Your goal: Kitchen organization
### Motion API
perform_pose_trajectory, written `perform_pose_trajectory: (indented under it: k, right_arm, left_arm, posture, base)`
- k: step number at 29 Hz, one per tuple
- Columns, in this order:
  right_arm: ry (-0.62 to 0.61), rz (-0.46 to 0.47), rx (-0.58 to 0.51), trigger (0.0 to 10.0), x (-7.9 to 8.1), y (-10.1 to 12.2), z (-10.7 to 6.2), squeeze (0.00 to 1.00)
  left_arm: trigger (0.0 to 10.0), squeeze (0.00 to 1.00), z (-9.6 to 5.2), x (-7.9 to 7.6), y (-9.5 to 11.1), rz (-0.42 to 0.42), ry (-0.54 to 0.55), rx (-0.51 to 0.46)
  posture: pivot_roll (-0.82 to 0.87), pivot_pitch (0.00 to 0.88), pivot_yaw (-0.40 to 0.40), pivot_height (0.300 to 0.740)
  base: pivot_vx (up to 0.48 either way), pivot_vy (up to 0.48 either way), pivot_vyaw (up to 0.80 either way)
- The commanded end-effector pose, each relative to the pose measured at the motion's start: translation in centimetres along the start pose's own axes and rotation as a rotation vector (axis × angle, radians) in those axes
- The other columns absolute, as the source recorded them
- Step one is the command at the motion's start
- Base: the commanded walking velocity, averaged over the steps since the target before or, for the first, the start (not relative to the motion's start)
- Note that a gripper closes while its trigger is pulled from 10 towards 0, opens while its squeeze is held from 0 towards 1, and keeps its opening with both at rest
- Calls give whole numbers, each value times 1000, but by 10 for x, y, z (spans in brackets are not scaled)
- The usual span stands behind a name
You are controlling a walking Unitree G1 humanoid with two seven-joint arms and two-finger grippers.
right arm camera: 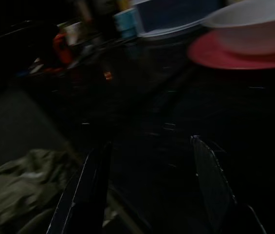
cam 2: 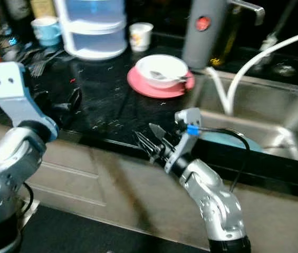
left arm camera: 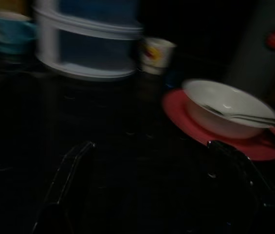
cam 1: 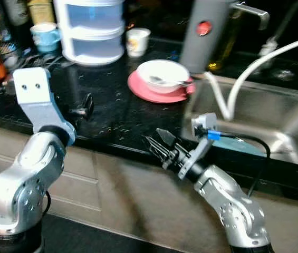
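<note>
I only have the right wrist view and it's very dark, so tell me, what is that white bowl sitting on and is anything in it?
Observer: The white bowl sits on a pink plate, and a spoon lies in it.
Operator: Where is my right gripper?
Observer: The right gripper hangs at the counter's front edge, fingers apart, holding nothing.
Operator: And the left one?
Observer: The left gripper is over the counter, left of the plate, open and holding nothing.
</note>
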State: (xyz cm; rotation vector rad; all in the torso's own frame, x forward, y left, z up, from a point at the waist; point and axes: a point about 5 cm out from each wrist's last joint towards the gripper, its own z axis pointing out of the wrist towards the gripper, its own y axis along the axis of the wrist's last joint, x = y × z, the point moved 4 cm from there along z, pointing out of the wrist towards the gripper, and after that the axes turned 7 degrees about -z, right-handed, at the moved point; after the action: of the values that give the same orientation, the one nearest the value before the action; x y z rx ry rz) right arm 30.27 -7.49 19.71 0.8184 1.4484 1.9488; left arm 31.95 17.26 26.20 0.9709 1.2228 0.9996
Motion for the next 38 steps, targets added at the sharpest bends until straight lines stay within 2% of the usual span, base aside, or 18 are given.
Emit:
perform_pose_trajectory:
  k: [1, 6, 12, 19, 22, 24, 28, 31, 34, 38]
  right_arm:
    - [-7, 2, 5, 10000, -1, -3, 0, 0]
    - [-9, -5, 14, 10000, -1, -3, 0, 0]
    - [-9, -19, 24, 10000, 0, -3, 0, 0]
    - [-20, -24, 30, 10000, -1, -1, -4, 0]
    - [-21, -25, 32, 10000, -1, -1, -4, 0]
    - [-26, -27, 37, 10000, -1, -1, -5, 0]
    - [-32, -28, 43, 10000, -2, -2, -6, 0]
    - [-36, -29, 48, 10000, -3, -2, -6, 0]
    - [-38, -28, 51, 10000, -2, -2, -6, 0]
    - [-40, -26, 52, 10000, -2, -3, -6, 0]
  left_arm:
    - [10000, 0, 5, 10, 1, 7, 25, 3]
    - [10000, 0, 23, 28, -8, -53, 70, 40]
    - [10000, 0, 36, 32, -17, -100, 75, 57]
    - [10000, 0, 55, 24, -25, -71, 35, 130]
    - [10000, 0, 57, 22, -26, -67, 25, 139]
    - [10000, 0, 62, 19, -31, -50, 6, 192]
    - [10000, 0, 68, 21, -36, -42, 23, 251]
    - [10000, 0, 72, 29, -44, -41, 73, 336]
    - [10000, 0, 73, 31, -46, -31, 78, 366]
    - [10000, 0, 78, 30, -42, -19, 70, 361]
  posture:
    - [124, 0, -69, 740]
    - [118, 3, -74, 740]
    - [101, 15, -77, 740]
    - [70, 33, -67, 740]
    - [69, 34, -67, 740]
    - [62, 40, -65, 740]
    - [60, 45, -62, 740]
    - [60, 47, -62, 740]
    - [59, 48, -58, 740]
    - [59, 49, -55, 740]
  base:
    - [0, 0, 0]
    - [0, 0, 0]
    - [0, 0, 0]
    - [0, 0, 0]
    - [0, 0, 0]
    - [0, 0, 0]
    - [0, 0, 0]
    - [0, 0, 0]
    - [0, 0, 0]
    - [0, 0, 0]
